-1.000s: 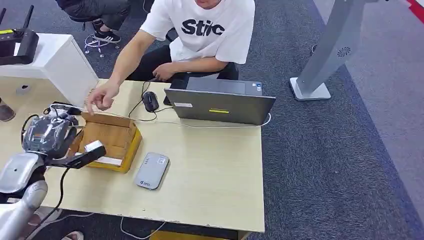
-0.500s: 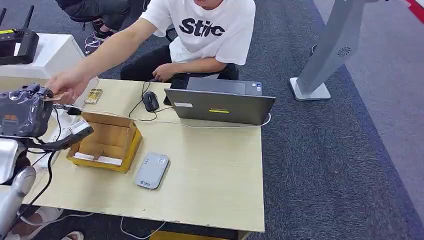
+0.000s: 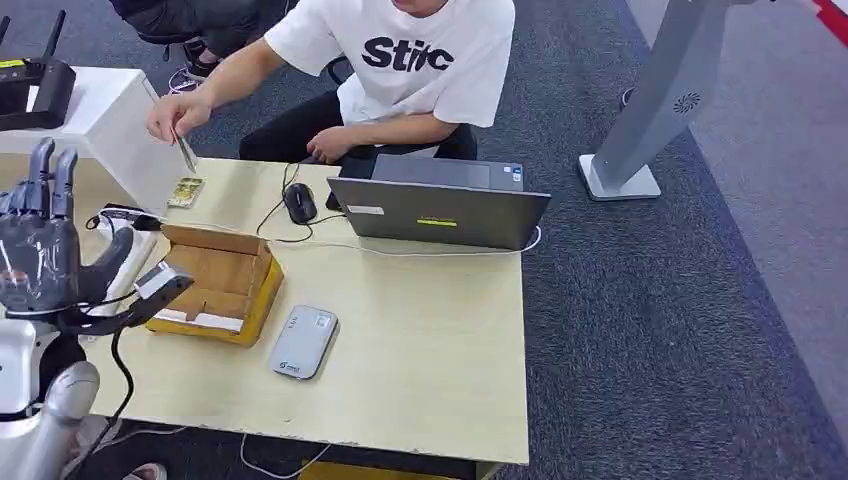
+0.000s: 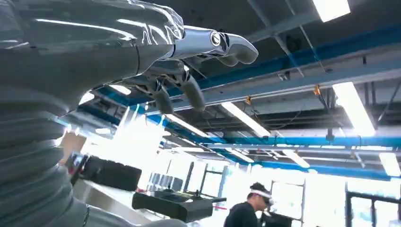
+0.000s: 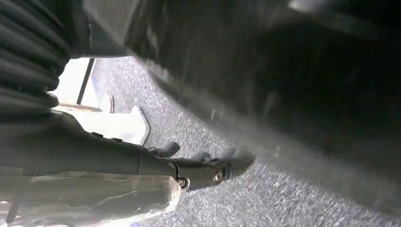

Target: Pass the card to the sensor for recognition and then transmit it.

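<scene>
Left hand [image 3: 40, 250] empty, fingers spread.

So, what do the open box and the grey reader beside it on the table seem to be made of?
The box looks like brown corrugated cardboard, matte: its flaps are folded open. The reader appears to be smooth grey plastic with rounded corners and a slight sheen. The table seems a pale wood-grain laminate, though I cannot be sure.

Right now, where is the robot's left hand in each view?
Head view: left hand at the left edge, fingers raised, empty.
Left wrist view: upper left, fingers against the ceiling.
Right wrist view: that is the right hand.
Shared landmark: grey carpet, head and right wrist.
</scene>
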`<state>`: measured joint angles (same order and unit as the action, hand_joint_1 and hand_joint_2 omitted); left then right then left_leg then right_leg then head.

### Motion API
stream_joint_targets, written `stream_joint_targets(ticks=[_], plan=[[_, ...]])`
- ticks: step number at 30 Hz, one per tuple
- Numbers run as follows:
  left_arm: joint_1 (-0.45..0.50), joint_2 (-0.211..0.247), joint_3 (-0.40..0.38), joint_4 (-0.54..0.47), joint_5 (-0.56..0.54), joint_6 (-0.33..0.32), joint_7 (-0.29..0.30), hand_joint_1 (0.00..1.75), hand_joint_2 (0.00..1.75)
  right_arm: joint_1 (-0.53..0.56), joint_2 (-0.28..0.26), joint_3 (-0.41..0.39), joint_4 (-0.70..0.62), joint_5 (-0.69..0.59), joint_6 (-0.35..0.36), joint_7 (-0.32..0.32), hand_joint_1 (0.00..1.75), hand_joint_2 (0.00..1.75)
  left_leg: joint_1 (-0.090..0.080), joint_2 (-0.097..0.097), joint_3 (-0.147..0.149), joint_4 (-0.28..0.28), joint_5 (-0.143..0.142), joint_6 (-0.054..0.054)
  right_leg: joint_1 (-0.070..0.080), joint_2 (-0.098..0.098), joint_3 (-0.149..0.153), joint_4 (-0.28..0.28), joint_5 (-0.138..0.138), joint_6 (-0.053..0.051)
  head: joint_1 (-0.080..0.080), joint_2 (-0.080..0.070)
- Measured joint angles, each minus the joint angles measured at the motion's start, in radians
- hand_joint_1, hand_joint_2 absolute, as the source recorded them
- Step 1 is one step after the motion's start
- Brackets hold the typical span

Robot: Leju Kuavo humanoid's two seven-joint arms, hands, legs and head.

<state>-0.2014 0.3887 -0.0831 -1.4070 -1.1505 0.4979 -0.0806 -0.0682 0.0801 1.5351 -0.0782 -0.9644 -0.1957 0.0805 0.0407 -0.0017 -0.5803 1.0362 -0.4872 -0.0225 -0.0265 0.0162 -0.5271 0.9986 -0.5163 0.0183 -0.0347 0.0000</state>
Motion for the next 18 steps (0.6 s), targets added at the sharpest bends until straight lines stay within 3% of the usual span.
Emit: stream_joint_targets(ticks=[3, 7, 11, 14, 16, 18], plan=[[0.113, -0.055, 0.07, -0.098, 0.084, 0.039, -0.091, 0.0, 1.75, 0.0, 0.006, 0.0, 0.004, -0.015, 0.007, 0.0, 0.0, 1.75, 0.0, 0.0, -0.001, 0.0, -0.001, -0.001, 0.0, 0.0, 0.0, 0.0, -0.001, 0.0, 0.0, 0.0], [0.28, -0.169, 0.19, -0.218, 0.213, 0.051, -0.223, 0.0, 1.75, 0.002, 0.015, 0.0, 0.018, -0.047, 0.01, -0.009, 0.0, 1.75, 0.0, 0.001, -0.001, 0.0, -0.001, 0.0, -0.001, 0.0, -0.001, -0.001, -0.001, 0.001, -0.001, 0.0], [0.386, -0.315, 0.33, -0.282, 0.386, -0.057, -0.329, 0.0, 1.75, 0.004, 0.029, 0.0, 0.038, -0.074, 0.01, -0.019, 0.0, 1.75, 0.0, -0.001, -0.002, 0.0, -0.001, 0.0, 0.0, -0.001, -0.001, -0.001, -0.001, 0.001, 0.0, 0.0], [0.415, -0.425, 0.469, -0.293, 0.449, -0.096, -0.405, 0.0, 1.75, 0.006, 0.037, 0.0, 0.051, -0.091, 0.008, -0.032, 0.0, 1.75, 0.0, -0.001, -0.002, 0.0, -0.001, 0.0, 0.0, -0.001, -0.001, -0.001, -0.001, 0.001, 0.0, 0.0], [0.42, -0.515, 0.591, -0.292, 0.511, -0.158, -0.479, 0.0, 1.75, 0.01, 0.039, 0.0, 0.057, -0.105, 0.007, -0.048, 0.0, 1.75, 0.0, -0.002, -0.002, 0.0, -0.001, 0.0, 0.0, -0.002, 0.0, -0.001, -0.001, 0.001, -0.001, 0.0], [0.419, -0.581, 0.701, -0.278, 0.534, -0.181, -0.504, 0.0, 1.75, 0.013, 0.039, 0.0, 0.059, -0.116, 0.006, -0.064, 0.0, 1.75, 0.0, -0.002, -0.002, 0.0, -0.001, 0.0, 0.0, -0.002, 0.0, -0.001, -0.001, 0.001, 0.0, 0.0]])
